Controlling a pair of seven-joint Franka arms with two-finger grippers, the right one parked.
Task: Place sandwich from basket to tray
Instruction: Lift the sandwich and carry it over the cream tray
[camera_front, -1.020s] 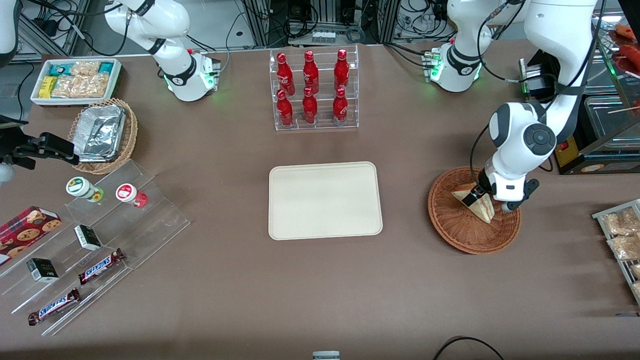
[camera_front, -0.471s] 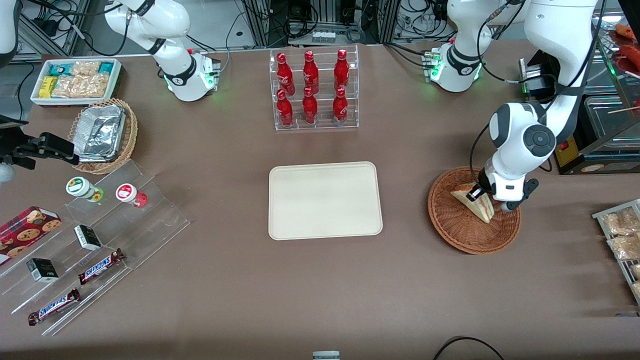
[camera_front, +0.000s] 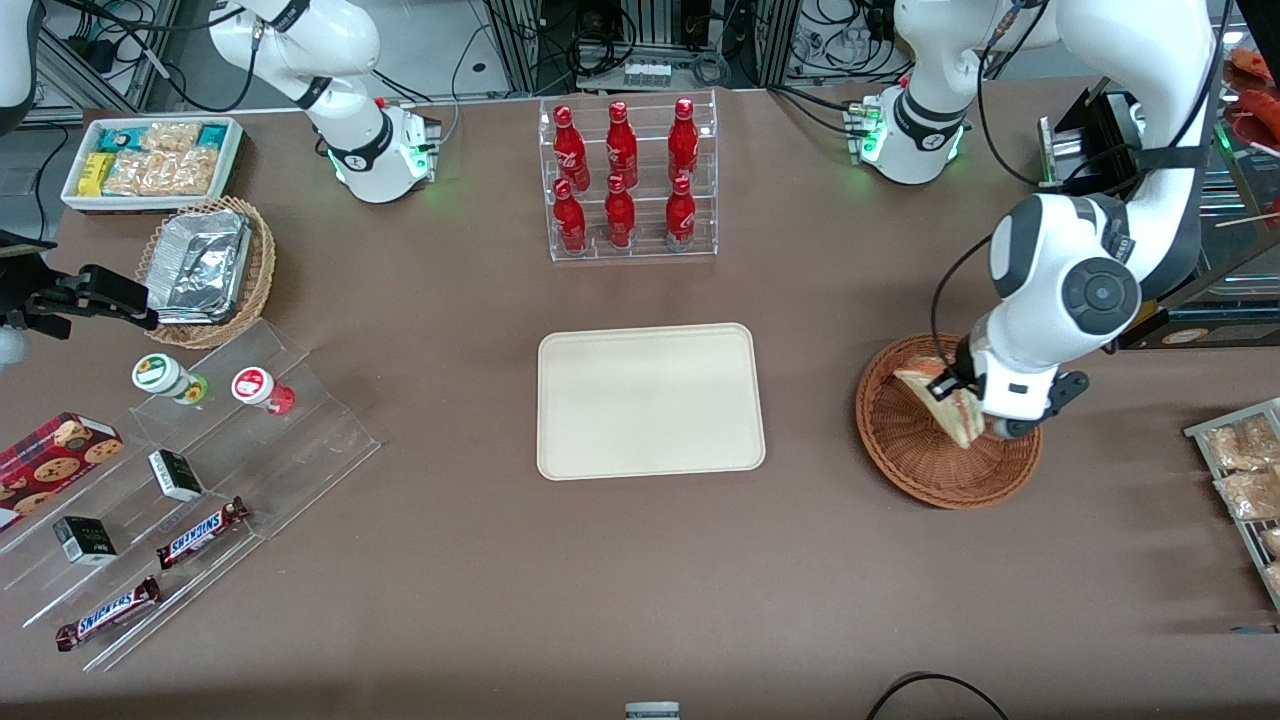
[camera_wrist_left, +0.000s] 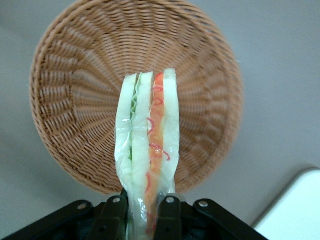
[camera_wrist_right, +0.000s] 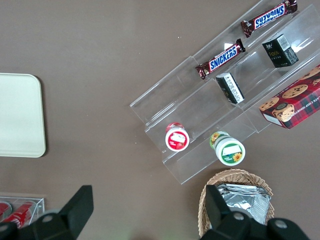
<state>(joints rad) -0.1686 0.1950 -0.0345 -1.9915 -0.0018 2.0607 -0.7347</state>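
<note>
- The basket now lies below the jaws, well clear of the sandwich, probably no longer touching it.
- The tray waits bare, sideways from the jaws toward the parked arm.
- The gripper has risen, jaws pinching the sandwich.

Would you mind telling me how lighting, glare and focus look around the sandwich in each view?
Front view: even light, the sandwich in the gripper over the basket, soft shadows. Left wrist view: sandwich fairly sharp, mild sheen on its wrap, basket weave slightly softer.
</note>
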